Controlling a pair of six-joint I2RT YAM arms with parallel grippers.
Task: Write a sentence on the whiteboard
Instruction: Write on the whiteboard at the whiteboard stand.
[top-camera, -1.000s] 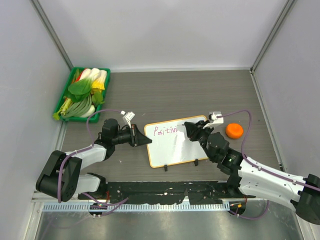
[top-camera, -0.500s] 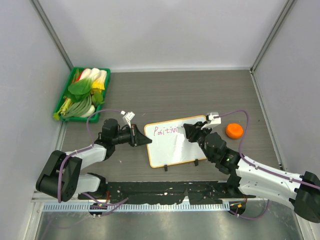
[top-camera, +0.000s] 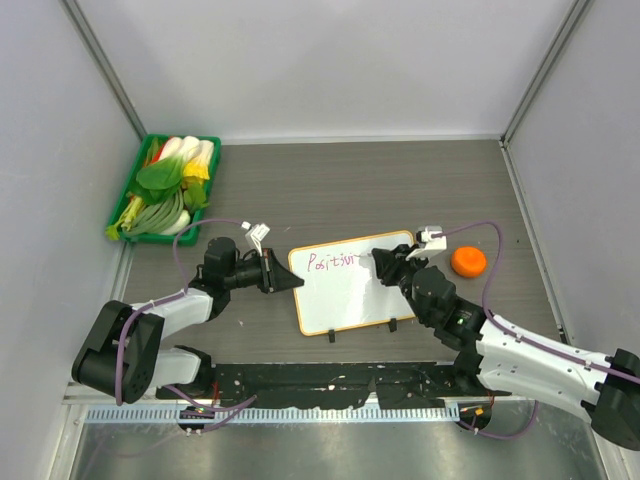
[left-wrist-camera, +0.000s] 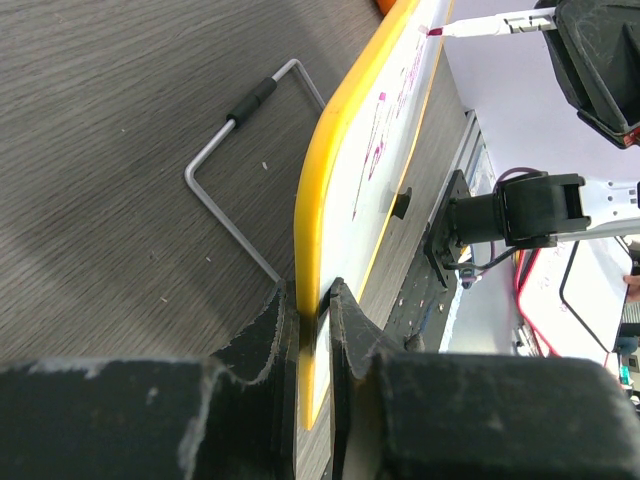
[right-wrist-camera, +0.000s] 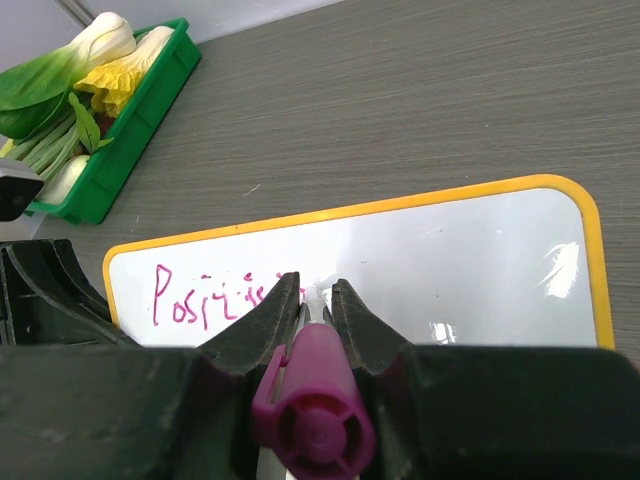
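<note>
Near the middle of the tabletop (top-camera: 350, 185) we find the whiteboard (top-camera: 350, 295), its orange frame turned slightly so that its right end sits a little farther from the arm bases than its left. Two small black clip feet show along its near edge.

Our left pincer (top-camera: 296, 281) is clamped on the board's left edge. From the left wrist we see both fingers pressed against the frame from either side, with the rim sandwiched between them. Beyond the board in that view, a bent wire loop (left-wrist-camera: 236, 170) with a black sleeve lies on the tabletop.

Our right pincer (top-camera: 381, 263) is closed tight around a marker (right-wrist-camera: 314, 420) with a purple end cap, and it hovers over the upper middle of the board. The left wrist view shows the marker's pink tip at the board's face near the top edge.

Along the top of the board runs the sentence (top-camera: 333, 262) in thin pink-purple letters. We can read "Positi", and the letters after that are partly hidden behind the right fingers, so we cannot tell them for sure. Below that line the white surface is bare.

Just beside the right pincer, off the board's right end, sits a round orange thing (top-camera: 468, 261). At the far left of the tabletop stands a green tray (top-camera: 124, 205) of leafy vegetables, well apart from the board.
</note>
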